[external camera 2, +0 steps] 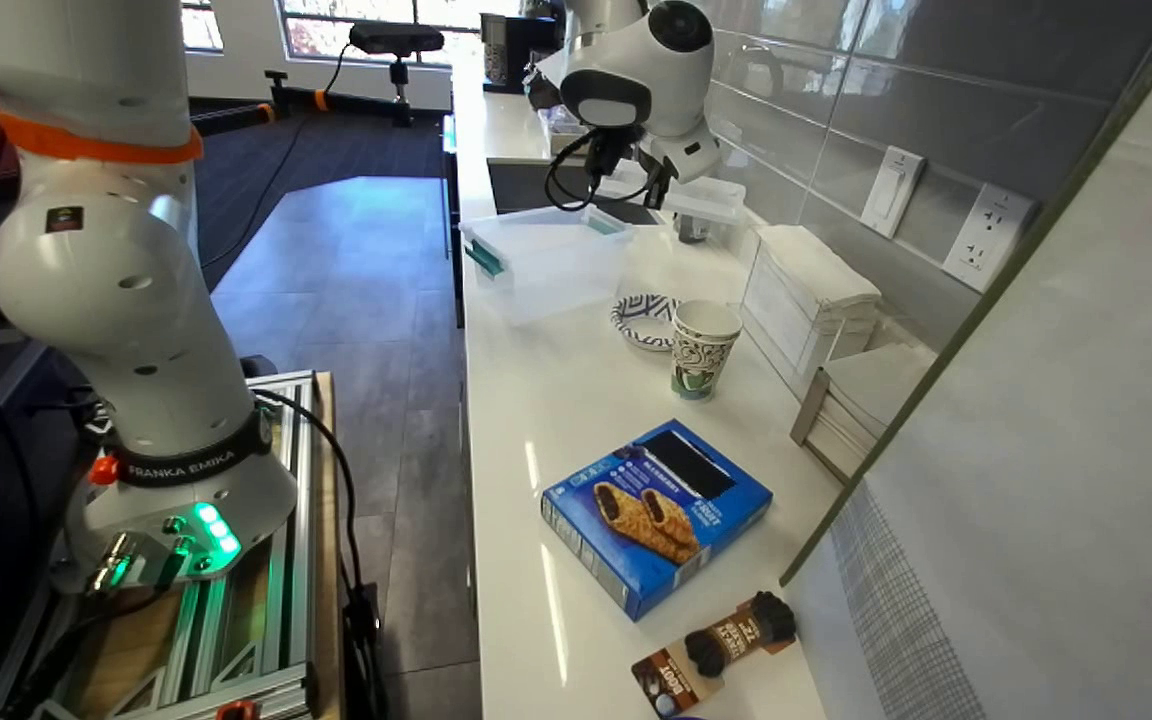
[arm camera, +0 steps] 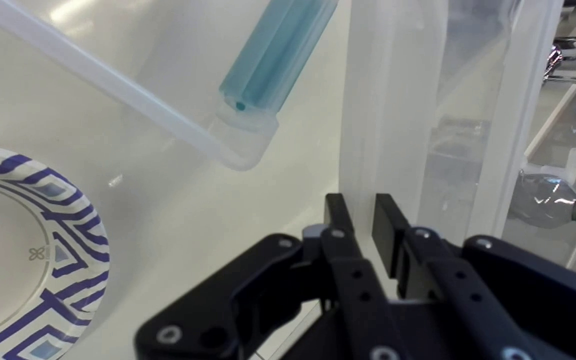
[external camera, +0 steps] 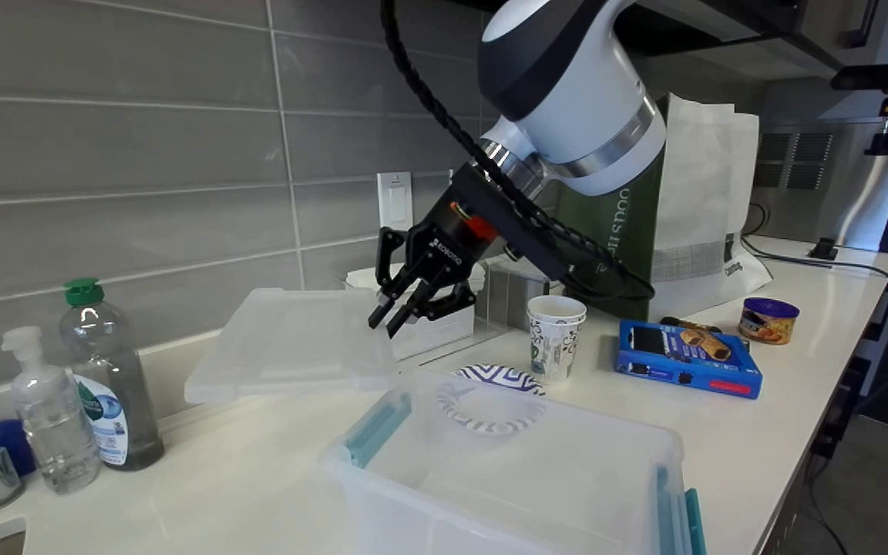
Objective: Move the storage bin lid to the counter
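The storage bin lid [external camera: 282, 339] is a translucent white panel, tilted, near the tiled wall. It also shows in an exterior view [external camera 2: 711, 195] and in the wrist view [arm camera: 398, 110]. My gripper [external camera: 384, 327] is shut on one edge of the lid. In the wrist view the gripper fingers [arm camera: 362, 215] sit on both sides of the lid's rim, a narrow gap apart. The lid appears to hang above the white counter [external camera: 251, 478]. The clear storage bin [external camera: 490, 505] stands uncovered on the counter with teal latches, also seen in an exterior view [external camera 2: 556, 270].
A soap bottle [external camera: 109, 416] and a pump dispenser [external camera: 55, 432] stand beyond the lid. A patterned paper plate [external camera: 502, 375], paper cups [external camera: 556, 339], a napkin holder [external camera: 436, 331], a blue snack box [external camera: 687, 358] and a tall paper bag [external camera: 691, 193] stand along the counter.
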